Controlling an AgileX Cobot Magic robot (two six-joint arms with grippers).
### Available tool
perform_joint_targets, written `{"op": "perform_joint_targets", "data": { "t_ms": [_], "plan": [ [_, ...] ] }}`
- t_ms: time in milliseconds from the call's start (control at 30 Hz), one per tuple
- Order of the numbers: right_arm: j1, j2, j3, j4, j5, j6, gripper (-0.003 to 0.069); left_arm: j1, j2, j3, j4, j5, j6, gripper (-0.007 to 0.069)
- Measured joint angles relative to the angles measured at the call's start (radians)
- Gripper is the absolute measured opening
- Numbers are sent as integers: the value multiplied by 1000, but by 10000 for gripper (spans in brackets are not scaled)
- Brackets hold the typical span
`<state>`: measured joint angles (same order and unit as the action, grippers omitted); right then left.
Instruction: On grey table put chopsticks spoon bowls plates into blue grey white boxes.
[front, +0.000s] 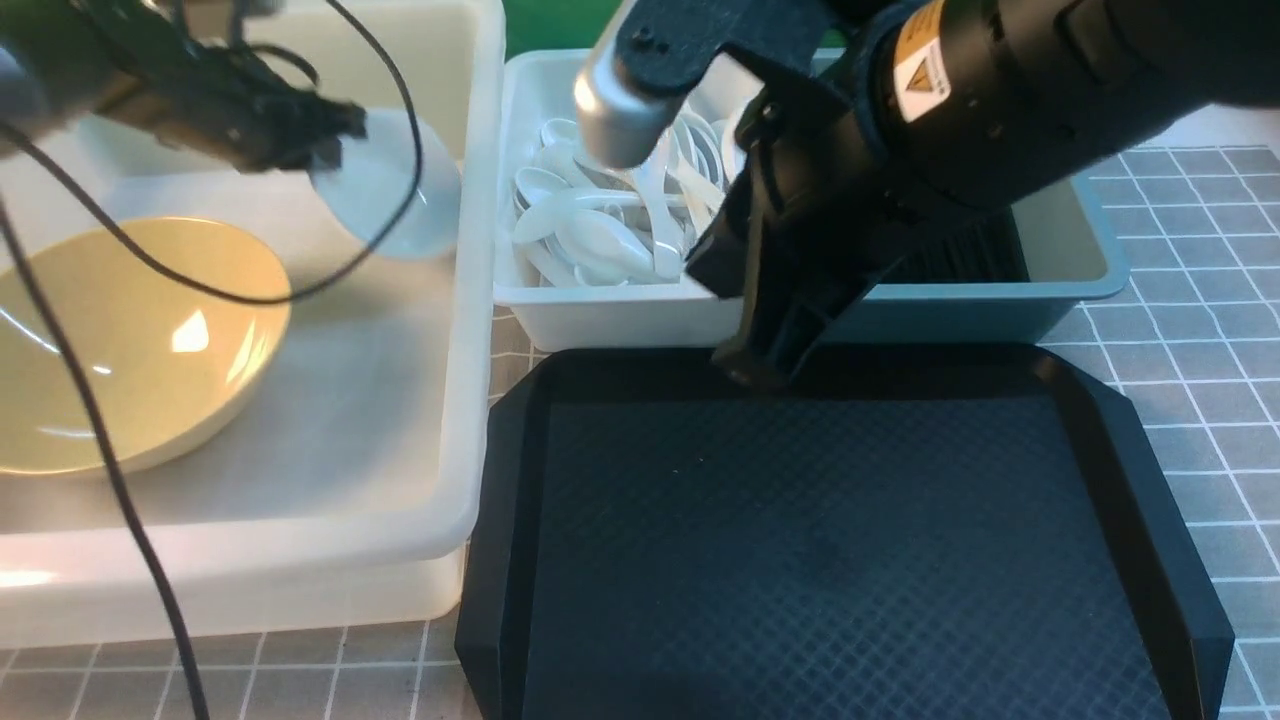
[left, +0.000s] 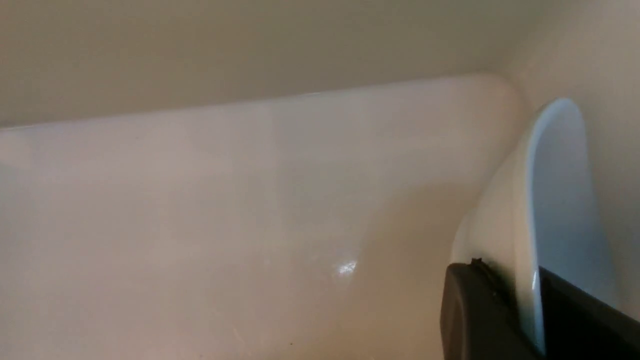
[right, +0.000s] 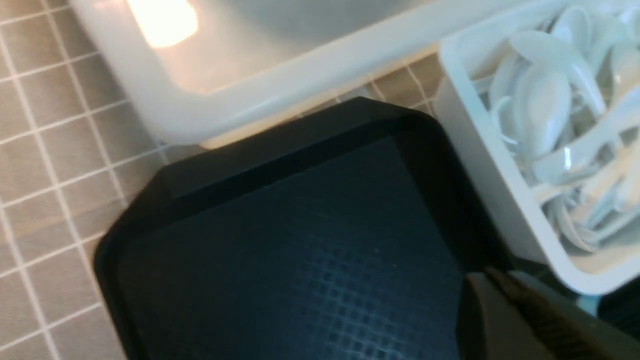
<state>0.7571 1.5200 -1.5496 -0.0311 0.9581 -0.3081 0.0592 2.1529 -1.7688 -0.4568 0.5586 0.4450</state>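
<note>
My left gripper (front: 335, 130) is shut on the rim of the small white plate (front: 385, 190), which hangs tilted inside the large white box (front: 470, 400). The left wrist view shows the black jaws of the left gripper (left: 525, 280) clamping the plate (left: 560, 190) close to the box wall (left: 250, 175). The olive-yellow bowl (front: 130, 340) rests inside that box. Several white spoons (front: 600, 230) fill the small grey-white box (front: 600, 310). Dark thin chopsticks (front: 960, 255) lie in the blue box (front: 1080, 250), partly hidden by my right arm. My right gripper (front: 745, 365) is shut and empty at the tray's far edge.
A black diamond-textured tray (front: 840, 540) takes up the middle foreground on the grey table (front: 1200, 300). The right wrist view shows the right gripper (right: 487, 272) over the tray (right: 300, 260), beside the spoon box (right: 500, 200). A black cable (front: 100, 430) hangs across the large box.
</note>
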Motion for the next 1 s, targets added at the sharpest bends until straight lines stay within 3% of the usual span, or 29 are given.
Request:
{"op": "perform_joint_targets", "data": {
  "t_ms": [200, 400, 533, 600, 700, 833, 1000],
  "plan": [
    [-60, 0, 0, -2, -4, 0, 48, -10, 31, -2, 81, 1, 13, 162],
    [-77, 0, 0, -3, -16, 0, 48, -13, 23, -3, 216, 42, -8, 463],
    [-77, 0, 0, -3, -15, 0, 48, -13, -33, -3, 257, 52, -26, 587],
    [-77, 0, 0, -3, -10, 4, 48, -13, -97, -3, 264, 70, -37, 614],
    [-77, 0, 0, -3, -8, 24, 48, -13, -200, -3, 265, 123, -72, 608],
    [-77, 0, 0, -3, -4, 47, 48, -13, -353, -4, 268, 228, -132, 529],
    [-77, -8, 0, -3, 12, 82, 48, -13, -628, 44, 339, 433, -167, 234]
  ]
}}
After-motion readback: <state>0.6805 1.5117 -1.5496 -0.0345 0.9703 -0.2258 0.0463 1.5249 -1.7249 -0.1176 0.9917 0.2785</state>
